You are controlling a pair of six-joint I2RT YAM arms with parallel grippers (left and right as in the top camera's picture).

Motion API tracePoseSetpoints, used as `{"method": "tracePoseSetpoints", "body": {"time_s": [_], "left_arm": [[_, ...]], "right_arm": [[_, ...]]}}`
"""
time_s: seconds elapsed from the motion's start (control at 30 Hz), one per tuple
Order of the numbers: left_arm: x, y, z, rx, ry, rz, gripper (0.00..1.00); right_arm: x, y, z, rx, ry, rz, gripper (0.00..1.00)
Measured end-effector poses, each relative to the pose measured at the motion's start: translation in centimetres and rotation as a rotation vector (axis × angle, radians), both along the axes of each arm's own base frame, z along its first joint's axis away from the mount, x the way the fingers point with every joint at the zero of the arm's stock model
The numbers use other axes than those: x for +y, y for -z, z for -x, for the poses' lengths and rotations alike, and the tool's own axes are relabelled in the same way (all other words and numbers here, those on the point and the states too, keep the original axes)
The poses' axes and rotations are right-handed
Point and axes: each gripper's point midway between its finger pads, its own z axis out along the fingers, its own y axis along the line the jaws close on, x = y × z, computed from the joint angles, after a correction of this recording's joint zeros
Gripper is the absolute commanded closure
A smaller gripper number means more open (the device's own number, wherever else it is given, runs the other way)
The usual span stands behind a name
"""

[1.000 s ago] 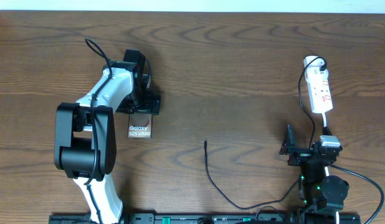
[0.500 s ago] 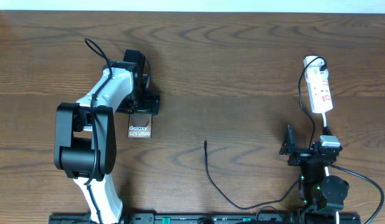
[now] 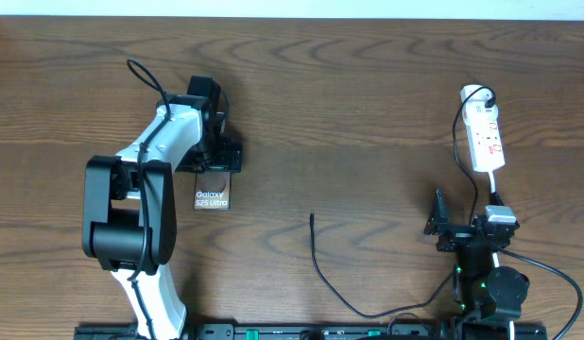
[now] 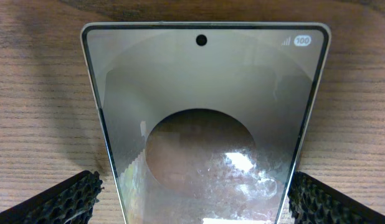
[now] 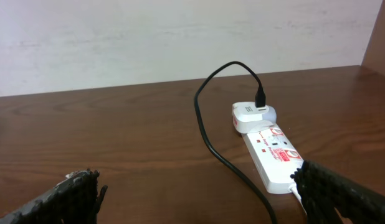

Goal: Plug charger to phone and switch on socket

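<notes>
The phone [image 3: 213,196] lies flat on the table, its white lettering toward the front. In the left wrist view the phone [image 4: 205,93] fills the frame. My left gripper [image 3: 214,168] is open and straddles the phone's far end, one finger on each long edge [image 4: 192,190]. The charger cable's plug tip [image 3: 312,217] lies loose mid-table. Its cable runs front and right, then up to the white adapter [image 3: 474,94] plugged into the socket [image 3: 486,137]. My right gripper [image 3: 467,225] is open and empty, in front of the socket [image 5: 273,155], with the adapter [image 5: 251,115] and cable [image 5: 208,134] ahead.
The table is brown wood [image 3: 368,94] between phone and socket. The socket's white lead [image 3: 496,184] runs toward my right arm base [image 3: 490,293]. A pale wall [image 5: 180,37] stands behind the table's far edge.
</notes>
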Motion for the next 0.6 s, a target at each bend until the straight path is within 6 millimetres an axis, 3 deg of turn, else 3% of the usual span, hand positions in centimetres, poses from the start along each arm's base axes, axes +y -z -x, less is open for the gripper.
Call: {"method": "tracePoseSetpoints", "body": {"time_s": [0.6], "left_arm": [[-0.66,0.37,0.54,-0.033,0.003,0.005,0.02]], "right_arm": [[0.00,0.02,0.00,0.000,0.000,0.000,0.01]]}}
